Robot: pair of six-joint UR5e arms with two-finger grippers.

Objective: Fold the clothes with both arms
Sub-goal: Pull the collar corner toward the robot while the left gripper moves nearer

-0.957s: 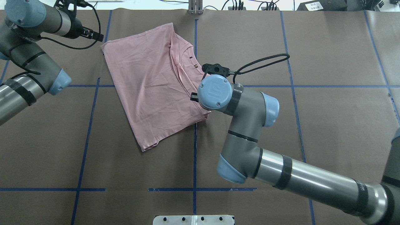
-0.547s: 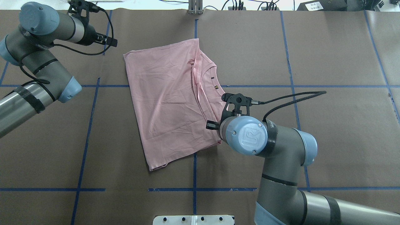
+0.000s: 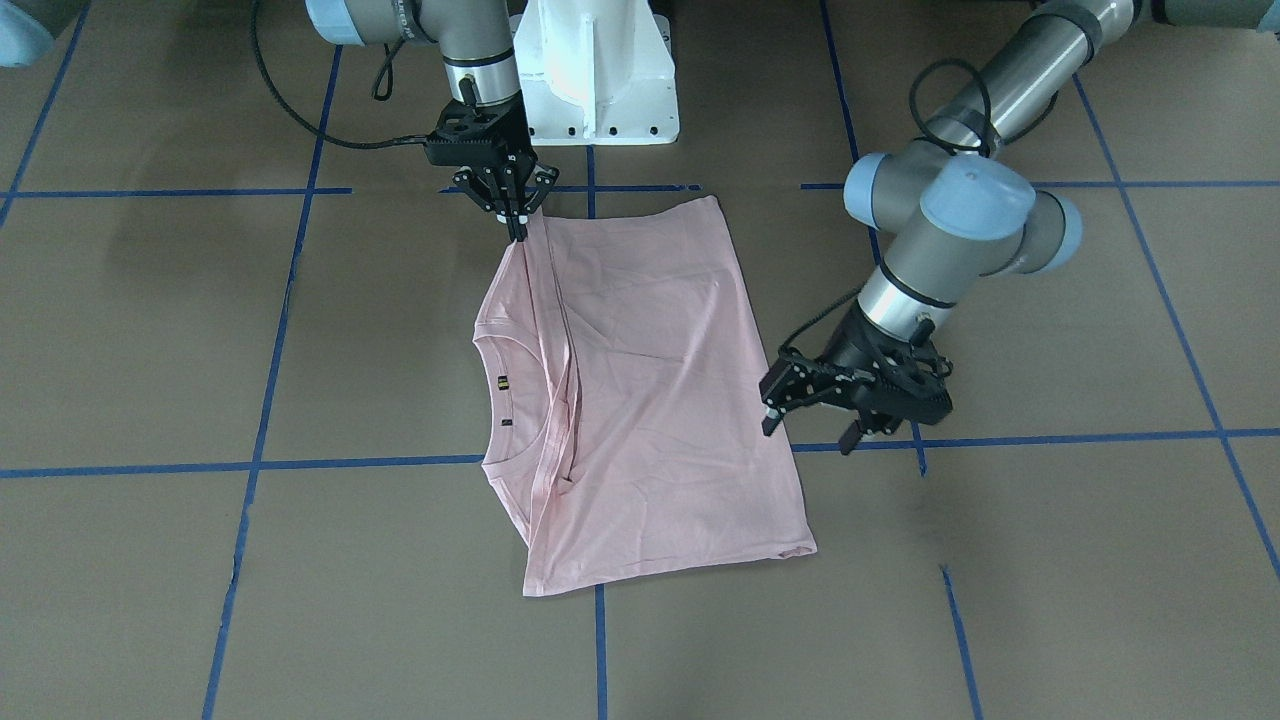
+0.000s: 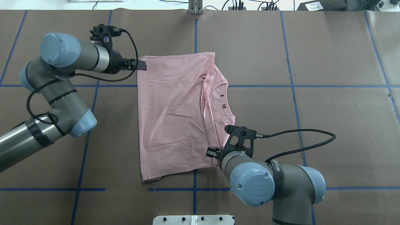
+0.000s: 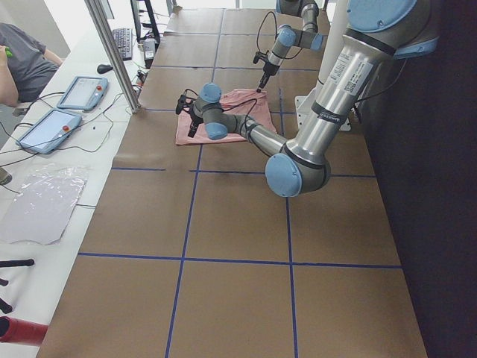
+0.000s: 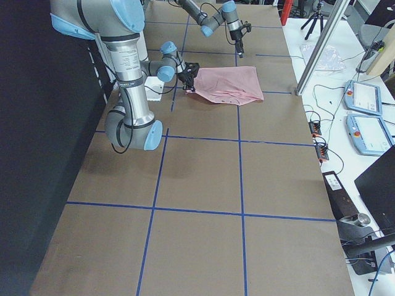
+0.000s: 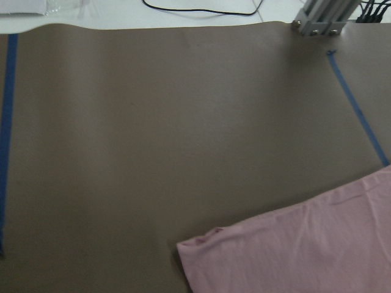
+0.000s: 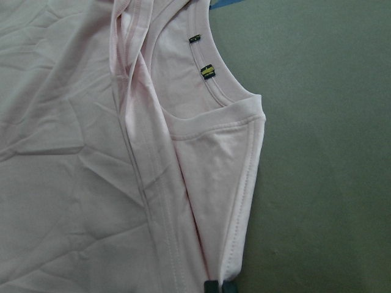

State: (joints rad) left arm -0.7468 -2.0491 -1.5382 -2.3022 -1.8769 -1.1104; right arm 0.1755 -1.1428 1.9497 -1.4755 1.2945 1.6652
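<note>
The pale pink T-shirt [image 4: 175,115] lies folded lengthwise on the brown table, its ribbed collar [image 4: 226,103] toward the robot's right. Its print does not show. My right gripper [image 3: 518,230] is shut on the near shoulder corner of the shirt [image 3: 650,400]. In the right wrist view its fingertips [image 8: 219,287] pinch the hem of the cloth [image 8: 73,152]. My left gripper [image 4: 142,66] hovers open beside the shirt's far left corner, apart from it. In the front-facing view its two fingers [image 3: 768,420] stand spread. The left wrist view shows only that corner [image 7: 305,256].
Blue tape lines grid the brown table cover. The white pedestal base [image 3: 600,80] stands at the near edge. An aluminium post [image 4: 195,7] and cables line the far edge. Beyond it, tablets [image 5: 78,93] lie on a white bench with a seated person [image 5: 19,60].
The right gripper has dragged the shirt toward the robot and to its right, turning it square to the table. The left arm has swung right, following the shirt's far left corner.
</note>
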